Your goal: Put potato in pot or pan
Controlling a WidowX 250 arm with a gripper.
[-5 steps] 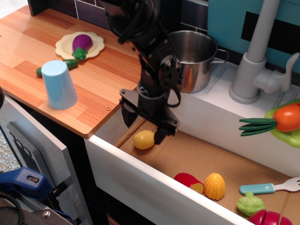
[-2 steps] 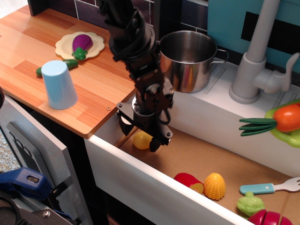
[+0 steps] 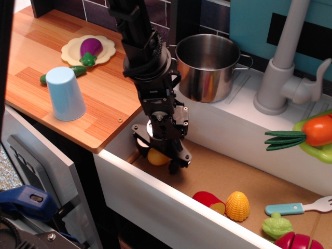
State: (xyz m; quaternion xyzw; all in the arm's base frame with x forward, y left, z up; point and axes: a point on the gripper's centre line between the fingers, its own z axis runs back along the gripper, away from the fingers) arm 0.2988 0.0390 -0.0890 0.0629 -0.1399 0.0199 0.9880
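end effector [image 3: 158,155]: fingers straddling potato [image 3: 157,157], grip unclear | pot [image 3: 207,66]: on counter behind

Toy foods, dishes and utensils counted across counter and sink

One potato [image 3: 157,157], one steel pot [image 3: 207,66], one blue cup [image 3: 65,93], one eggplant [image 3: 90,48] on one yellow plate [image 3: 106,50], one corn piece [image 3: 237,205], one carrot [image 3: 306,132], one fork [image 3: 300,207], one faucet [image 3: 285,67].

Toy kitchen setup: wooden bench [image 3: 111,91] left of the pincer [image 3: 158,155], dark tiled wall [image 3: 98,13] behind it, teal panel [image 3: 254,26] and grey faucet [image 3: 282,67] off to the right, white sink wall [image 3: 244,129].
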